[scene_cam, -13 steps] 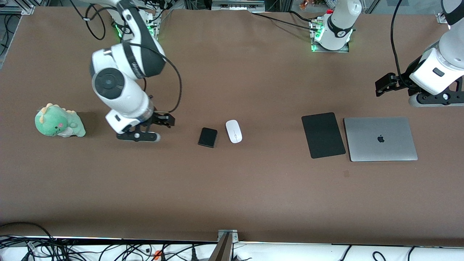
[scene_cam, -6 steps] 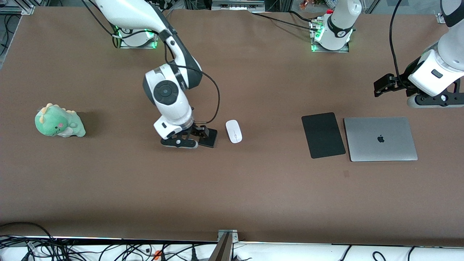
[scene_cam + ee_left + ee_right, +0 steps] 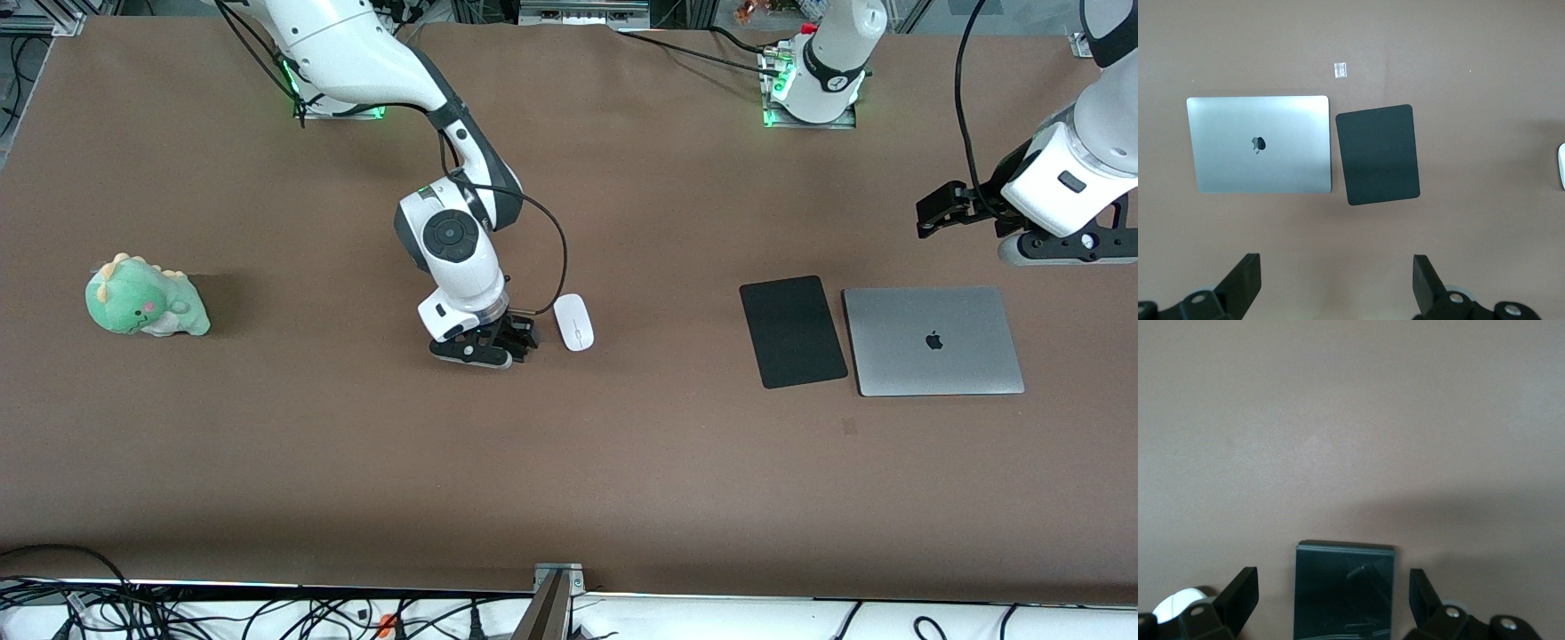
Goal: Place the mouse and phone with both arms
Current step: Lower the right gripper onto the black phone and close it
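the right hand (image 3: 508,345) hangs wide open, holding nothing, straddling the phone (image 3: 1345,590) mid-desk beside the mouse (image 3: 573,322), apparently ready to grip it, while the left hand (image 3: 1336,283) waits open and empty above the laptop (image 3: 933,340) and black pad (image 3: 792,331).

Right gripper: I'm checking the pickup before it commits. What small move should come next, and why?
Probably lower the right gripper straight down, then close. In its wrist view the phone lies centred between the open fingers, which are not touching it. The mouse lies close beside the phone, toward the left arm's end, so go down without drifting. The left gripper waits open above the table.
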Controlling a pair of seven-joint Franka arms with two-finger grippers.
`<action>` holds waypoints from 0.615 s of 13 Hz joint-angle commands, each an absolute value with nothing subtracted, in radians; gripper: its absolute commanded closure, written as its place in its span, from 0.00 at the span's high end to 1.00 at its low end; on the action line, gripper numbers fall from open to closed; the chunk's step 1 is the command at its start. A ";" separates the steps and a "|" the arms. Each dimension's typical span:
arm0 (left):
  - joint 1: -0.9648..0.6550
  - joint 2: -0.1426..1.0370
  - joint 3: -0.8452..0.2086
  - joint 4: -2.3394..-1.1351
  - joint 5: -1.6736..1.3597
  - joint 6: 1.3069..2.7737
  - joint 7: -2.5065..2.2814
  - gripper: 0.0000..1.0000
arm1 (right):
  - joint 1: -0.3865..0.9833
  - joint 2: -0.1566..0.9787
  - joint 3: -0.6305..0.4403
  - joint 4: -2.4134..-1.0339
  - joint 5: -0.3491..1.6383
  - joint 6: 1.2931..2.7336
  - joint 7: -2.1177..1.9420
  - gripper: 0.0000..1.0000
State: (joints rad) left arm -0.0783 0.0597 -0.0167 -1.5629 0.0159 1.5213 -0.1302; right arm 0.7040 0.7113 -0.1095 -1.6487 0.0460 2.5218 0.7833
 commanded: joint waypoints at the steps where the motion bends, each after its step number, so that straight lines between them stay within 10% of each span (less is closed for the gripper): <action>1: -0.071 0.069 -0.018 -1.539 -0.006 1.503 -0.110 1.00 | 0.719 0.747 -0.120 -1.635 0.061 2.557 0.805 1.00; 8: -0.069 0.071 -0.014 -1.542 -0.028 1.503 -0.120 1.00 | 0.746 0.784 -0.121 -1.655 0.058 2.605 0.856 1.00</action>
